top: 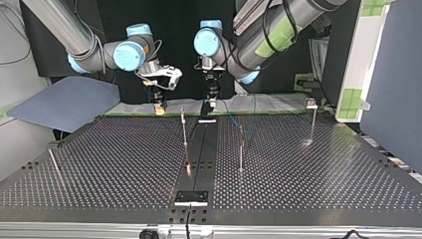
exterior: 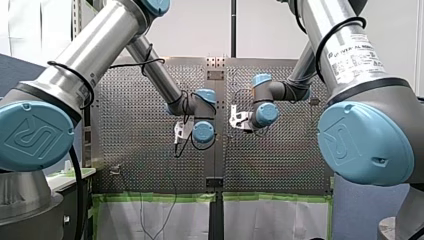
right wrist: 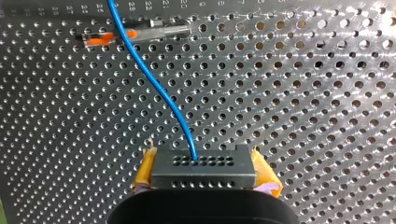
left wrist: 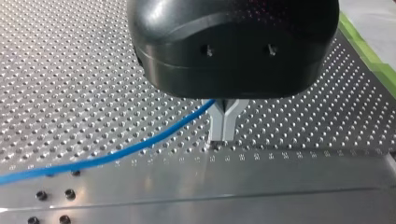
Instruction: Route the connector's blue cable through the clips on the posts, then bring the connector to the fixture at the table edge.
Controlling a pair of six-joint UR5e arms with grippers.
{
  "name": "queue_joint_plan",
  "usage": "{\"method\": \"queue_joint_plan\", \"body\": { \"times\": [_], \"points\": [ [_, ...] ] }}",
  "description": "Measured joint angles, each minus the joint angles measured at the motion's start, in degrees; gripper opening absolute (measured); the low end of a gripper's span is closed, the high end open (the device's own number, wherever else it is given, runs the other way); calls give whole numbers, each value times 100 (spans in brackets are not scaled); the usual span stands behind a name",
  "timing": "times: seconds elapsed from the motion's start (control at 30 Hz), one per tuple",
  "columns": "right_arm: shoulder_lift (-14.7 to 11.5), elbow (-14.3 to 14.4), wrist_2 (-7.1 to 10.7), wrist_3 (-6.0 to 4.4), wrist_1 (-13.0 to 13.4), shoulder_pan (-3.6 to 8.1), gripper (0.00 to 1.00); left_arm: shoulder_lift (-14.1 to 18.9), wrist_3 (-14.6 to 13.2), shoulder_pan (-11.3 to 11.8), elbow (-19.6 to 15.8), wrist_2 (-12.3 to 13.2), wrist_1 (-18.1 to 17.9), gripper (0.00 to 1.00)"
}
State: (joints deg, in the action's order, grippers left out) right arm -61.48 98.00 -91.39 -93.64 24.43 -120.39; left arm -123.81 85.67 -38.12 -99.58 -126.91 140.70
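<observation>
My right gripper clamps the dark grey rectangular connector between yellow pads, at the perforated metal table's far edge in the top view. Just right of it, my left gripper pinches its fingers together on the thin blue cable.

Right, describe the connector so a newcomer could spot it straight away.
Start at the perforated table in the right wrist view and follow the blue cable back to my right gripper. The connector is the dark block clamped between its yellow pads. Nothing else nearby has its rows of small holes, with the cable entering one of them.
</observation>
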Motion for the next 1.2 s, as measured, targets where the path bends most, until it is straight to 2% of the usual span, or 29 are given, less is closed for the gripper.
{"method": "queue_joint_plan", "body": {
  "times": [0.43, 0.77, 1.0, 1.2],
  "points": [
    [-95, 369, -11, -15, 127, 7, 0, -5, 137, -136, 0, 24, 3, 0],
    [-93, 462, -14, -22, 193, 59, 0, -125, 221, -71, 74, 32, -82, 0],
    [-70, 477, -130, -25, 319, 153, 0, -417, 255, -42, 195, 65, -116, 0],
    [-10, 471, -167, -73, 491, 281, 0, -468, 257, -40, 210, 81, -119, 0]
  ]
}}
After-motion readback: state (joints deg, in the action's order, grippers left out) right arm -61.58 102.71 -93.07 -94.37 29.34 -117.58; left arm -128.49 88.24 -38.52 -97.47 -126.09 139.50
